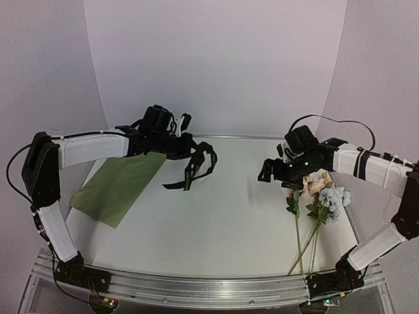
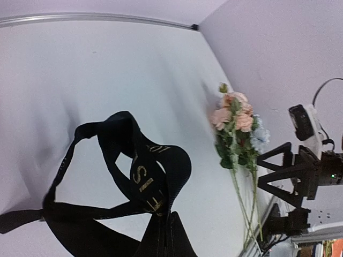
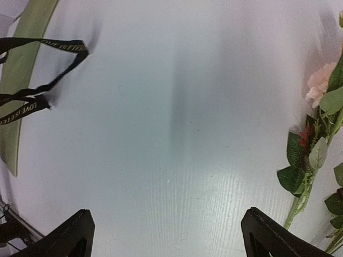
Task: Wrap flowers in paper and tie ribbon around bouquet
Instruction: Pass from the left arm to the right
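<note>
My left gripper (image 1: 185,148) is shut on the black ribbon (image 1: 196,167) and holds it above the table at the back left; its lettered loops (image 2: 144,171) hang from the closed fingertips (image 2: 167,217). Under and left of the gripper, the olive-green paper (image 1: 118,183) lies flat. The flowers (image 1: 324,196) lie bare at the right, apart from the paper, blooms away from me and stems toward the near edge. No bouquet is in view. My right gripper (image 1: 268,171) hovers open just left of the blooms (image 3: 316,155), nothing between its fingers (image 3: 166,217).
A metal rail (image 1: 209,288) runs along the near edge with both arm bases on it. White walls (image 1: 216,65) close in the back and sides. Bare tabletop (image 1: 222,216) lies between paper and flowers.
</note>
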You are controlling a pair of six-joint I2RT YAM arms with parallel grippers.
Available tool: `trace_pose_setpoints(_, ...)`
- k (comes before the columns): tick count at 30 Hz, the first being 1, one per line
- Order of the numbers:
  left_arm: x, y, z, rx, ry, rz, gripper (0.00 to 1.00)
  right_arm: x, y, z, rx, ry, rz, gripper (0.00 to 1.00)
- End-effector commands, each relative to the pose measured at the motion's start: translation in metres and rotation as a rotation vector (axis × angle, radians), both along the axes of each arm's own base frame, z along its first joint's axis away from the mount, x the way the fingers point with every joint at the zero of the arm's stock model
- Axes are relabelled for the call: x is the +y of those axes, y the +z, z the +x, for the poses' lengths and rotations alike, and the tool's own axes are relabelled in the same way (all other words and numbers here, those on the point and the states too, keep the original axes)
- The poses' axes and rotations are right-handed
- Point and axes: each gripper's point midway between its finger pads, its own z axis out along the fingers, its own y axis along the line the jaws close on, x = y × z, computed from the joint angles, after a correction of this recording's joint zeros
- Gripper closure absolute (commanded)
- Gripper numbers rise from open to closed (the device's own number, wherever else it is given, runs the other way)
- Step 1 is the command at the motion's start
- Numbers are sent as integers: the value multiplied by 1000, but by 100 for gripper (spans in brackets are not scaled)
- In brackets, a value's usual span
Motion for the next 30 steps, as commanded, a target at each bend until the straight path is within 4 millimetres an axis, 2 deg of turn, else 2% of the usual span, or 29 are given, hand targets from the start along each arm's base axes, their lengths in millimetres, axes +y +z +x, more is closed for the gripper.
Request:
trace_pose_setpoints(1, -40, 63, -21, -59, -244, -208, 100, 46, 60, -1, -241, 187, 184, 2)
trace_pose_setpoints(6, -62, 84, -47, -23, -393, -298, 100, 84, 87, -10, -383, 349, 222, 2)
trace_pose_setpoints(11, -72, 98, -66, 14, -495, -353, 100, 123, 114, -14, -467, 469, 264, 2)
trace_pose_setpoints(15, -77, 97, -71, 79, -535, -371, 100, 146, 122, -11, -490, 504, 271, 2)
trace_pose_setpoints(19, -78, 100, -75, 121, -548, -408, 100, 167, 120, -4, -502, 512, 266, 2)
trace_pose_setpoints(23, -79, 102, -77, 139, -555, -424, 100, 174, 112, 10, -522, 460, 223, 4)
trace_pose_setpoints(25, -79, 106, -78, 143, -554, -444, 100, 174, 108, 17, -527, 433, 199, 15)
trace_pose_setpoints(28, -79, 110, -76, 143, -549, -456, 100, 168, 101, 30, -548, 381, 138, 45)
trace_pose_setpoints(29, -79, 111, -76, 145, -548, -458, 100, 167, 101, 34, -558, 366, 123, 61)
trace_pose_setpoints(30, -79, 111, -76, 145, -547, -459, 100, 167, 102, 37, -563, 360, 115, 70)
